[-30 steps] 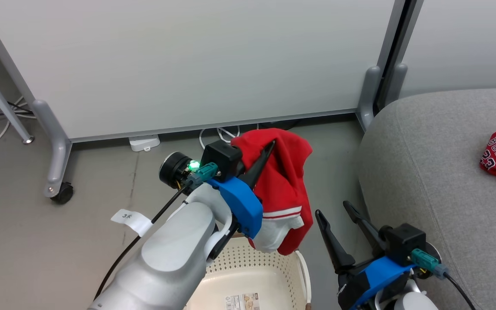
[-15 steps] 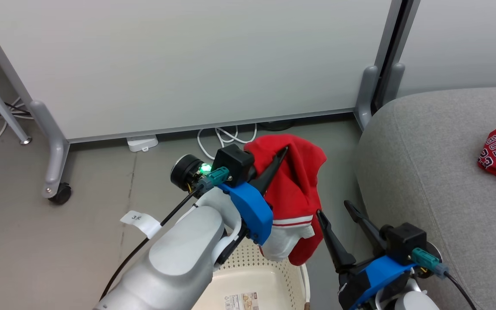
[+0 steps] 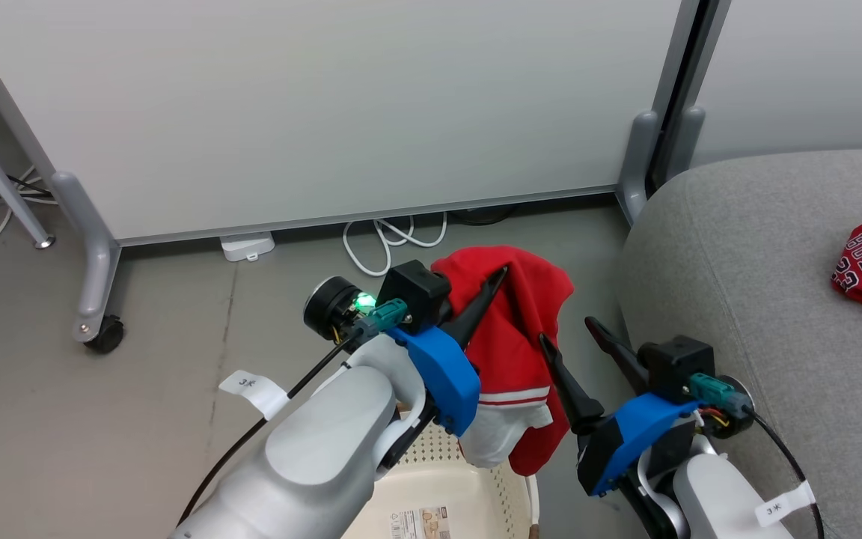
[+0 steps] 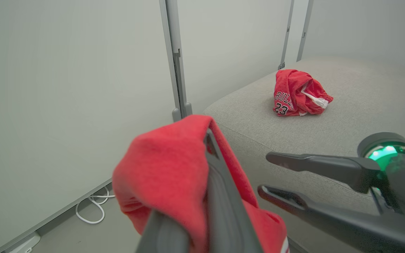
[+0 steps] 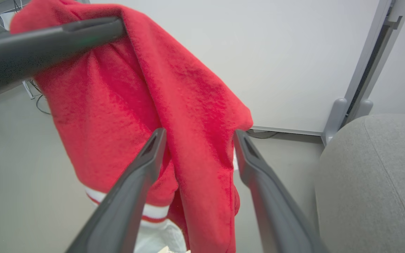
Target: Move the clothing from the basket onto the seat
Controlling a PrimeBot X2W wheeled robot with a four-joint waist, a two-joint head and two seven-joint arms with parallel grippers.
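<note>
Red garment (image 3: 509,329) hangs pinched in left claw (image 3: 502,274) above basket (image 3: 502,494).

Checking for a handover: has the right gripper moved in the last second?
Yes: the right gripper rose up the head view, toward the garment, judged against the seat edge.

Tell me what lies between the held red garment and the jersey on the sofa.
In the head view: the open right hand, a floor strip, then bare sofa cushion.
</note>
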